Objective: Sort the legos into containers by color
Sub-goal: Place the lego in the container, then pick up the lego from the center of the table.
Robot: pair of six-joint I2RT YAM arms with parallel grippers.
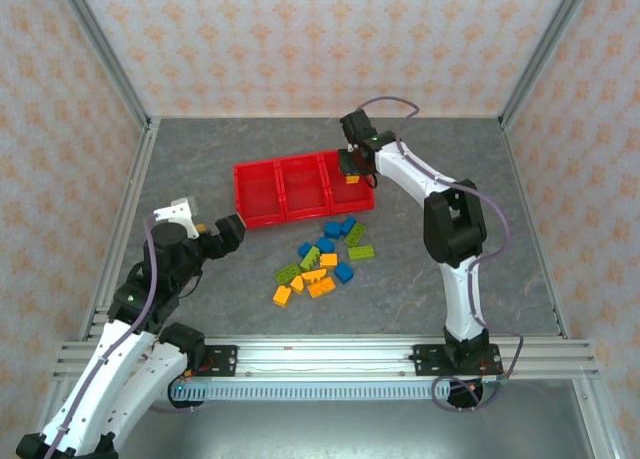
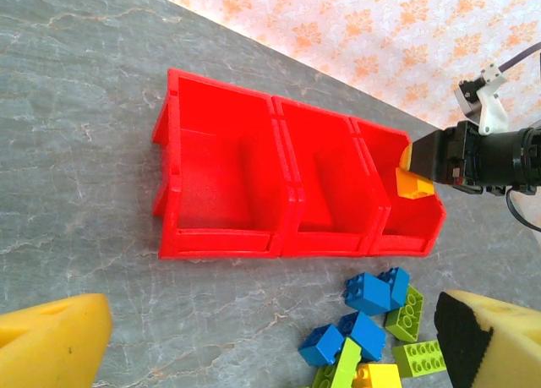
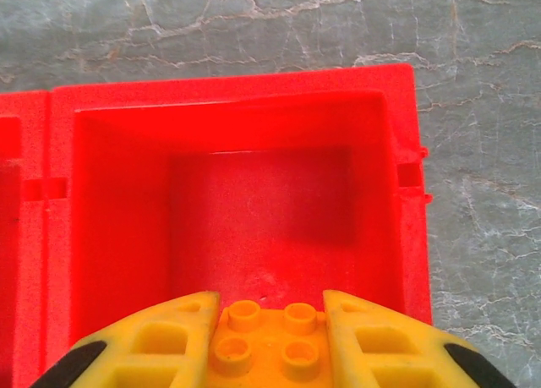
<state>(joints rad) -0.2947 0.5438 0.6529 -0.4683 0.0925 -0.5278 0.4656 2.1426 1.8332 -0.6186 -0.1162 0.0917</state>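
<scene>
The right fingers [image 3: 144, 350] pinch an orange-yellow brick [image 3: 266, 337] by two opposite sides, studs up, and hold it above the rightmost bin [image 3: 262, 210] of the red tray [image 1: 262, 219]. The step in hand looks like the drop. To do it well, I would make sure the brick sits well inside the bin's walls, lower it below the rim, then part the fingers evenly. A release from high up could let so light a piece bounce out, or over into the middle bin [image 2: 325, 194].

The left fingers [image 2: 51, 337] are spread wide and hold nothing, just beside the tray's near left corner. The other legos [image 1: 322, 259], blue, lime green and orange-yellow, lie in a loose heap on the table [image 1: 200, 159], just near of the tray.

The bins are glossy moulded plastic with steep walls and flat floors, joined side by side. The bricks are hard and smooth, with round studs on top. The finger pads are yellow with recessed pockets. The table is matte grey with pale marble-like veins.
</scene>
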